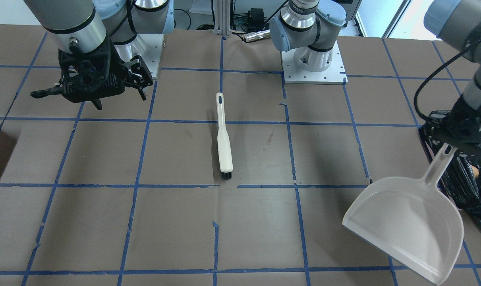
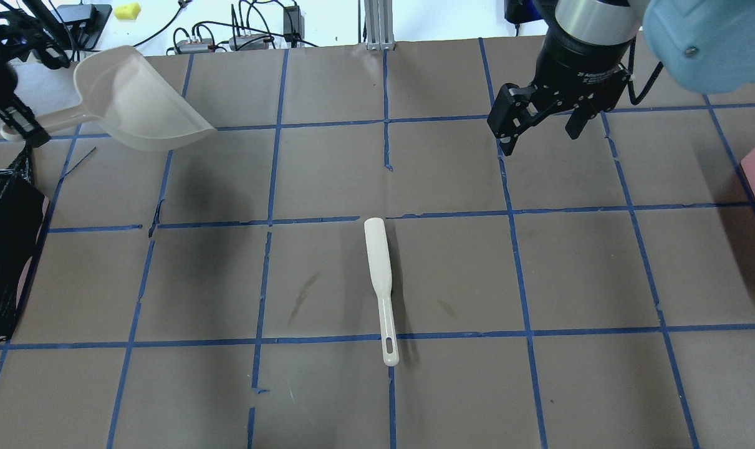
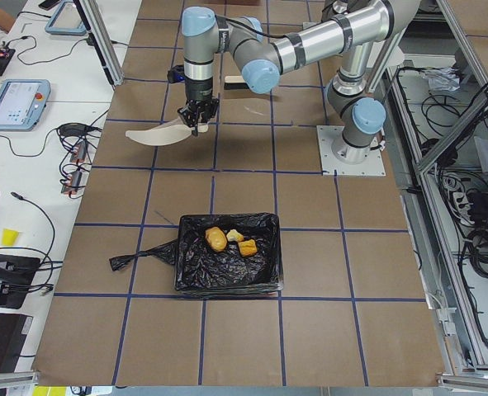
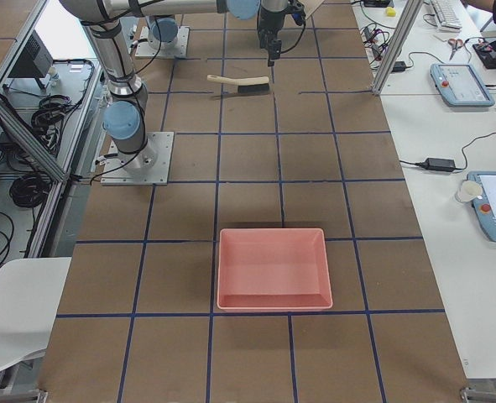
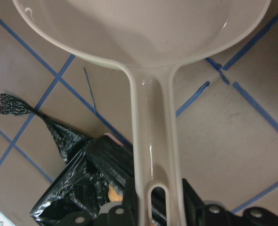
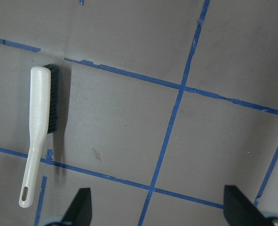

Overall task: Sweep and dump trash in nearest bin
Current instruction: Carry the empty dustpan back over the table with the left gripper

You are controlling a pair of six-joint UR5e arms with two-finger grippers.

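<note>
Trash is in the bin, and the dustpan hangs in the air.

The three bits of trash (image 3: 227, 240) lie inside the black-bagged bin (image 3: 192, 266). The left pincer (image 5: 157, 203) is closed tight on the handle of the white dustpan (image 1: 407, 222), which looks empty and hangs tilted just beside the bin. The right pincer (image 2: 538, 138) is wide apart, holds nothing and hovers above the tabletop (image 2: 570, 268). The brush (image 2: 378, 262) lies flat in the middle. I think the job is nearly done. Bring the dustpan down slowly, away from the loose bag, and let go only when it sits flat. The tabletop is brown with blue tape squares, torn in spots. A pink tray (image 4: 273, 304) sits at the other end, and desks with cables stand alongside.
</note>
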